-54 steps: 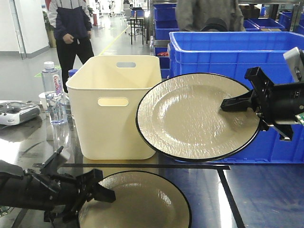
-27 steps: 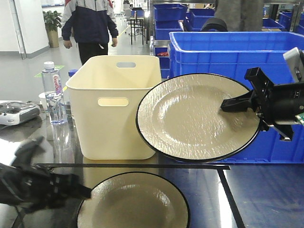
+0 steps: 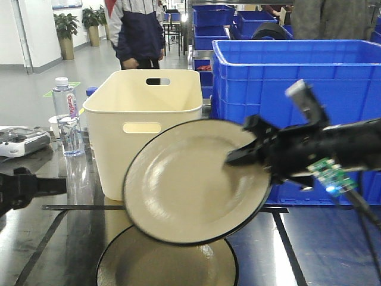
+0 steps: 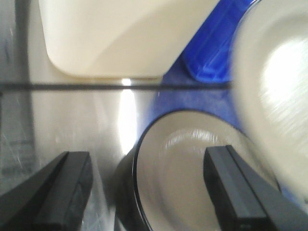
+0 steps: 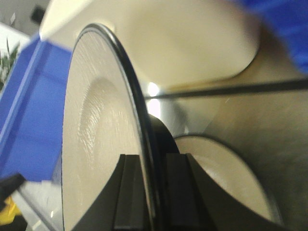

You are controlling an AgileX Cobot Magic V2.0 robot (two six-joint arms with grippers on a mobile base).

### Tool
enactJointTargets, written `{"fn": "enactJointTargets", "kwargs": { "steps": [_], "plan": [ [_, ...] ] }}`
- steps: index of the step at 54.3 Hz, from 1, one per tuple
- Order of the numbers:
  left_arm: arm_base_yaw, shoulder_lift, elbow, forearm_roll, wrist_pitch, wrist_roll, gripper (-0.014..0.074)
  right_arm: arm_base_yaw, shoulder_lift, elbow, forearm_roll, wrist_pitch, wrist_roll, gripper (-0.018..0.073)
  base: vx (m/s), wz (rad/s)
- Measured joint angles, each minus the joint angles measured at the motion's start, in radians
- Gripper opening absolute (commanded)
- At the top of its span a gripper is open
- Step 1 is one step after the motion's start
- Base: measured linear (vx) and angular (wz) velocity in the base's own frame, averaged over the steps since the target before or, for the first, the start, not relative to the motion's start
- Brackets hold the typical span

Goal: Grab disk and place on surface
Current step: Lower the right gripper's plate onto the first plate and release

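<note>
A cream disk with a black rim (image 3: pixel 190 185) hangs tilted in the air, my right gripper (image 3: pixel 238 159) shut on its right edge. In the right wrist view the fingers pinch that rim (image 5: pixel 144 144) on both sides, at my right gripper (image 5: pixel 154 192). A second, similar disk (image 3: pixel 166 265) lies flat on the glossy dark surface (image 3: pixel 309 250), partly beneath the held one. My left gripper (image 3: pixel 56 186) sits at the far left, open and holding nothing. In its wrist view (image 4: pixel 154 187) the lying disk (image 4: pixel 192 178) shows between and beyond the spread fingers.
A cream bin (image 3: pixel 146 119) stands behind the disks, a large blue crate (image 3: pixel 286 71) to its right. A water bottle (image 3: pixel 65 116) and a remote controller (image 3: pixel 21 140) are at the left. Black tape (image 3: pixel 77 208) crosses the tabletop. People stand in the background.
My right gripper has swung the held disk left and down, over the lying disk. My left arm has pulled back to the left, away from the lying disk.
</note>
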Motion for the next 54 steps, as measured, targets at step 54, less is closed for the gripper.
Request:
{"fn": "enactJointTargets", "kwargs": {
  "steps": [54],
  "plan": [
    [0.000,-0.016,0.000,0.000,-0.007,0.000,0.0592,0.083,0.217,-0.008,-0.125,0.166,-0.044,0.0268,0.00,0.00]
  ]
}}
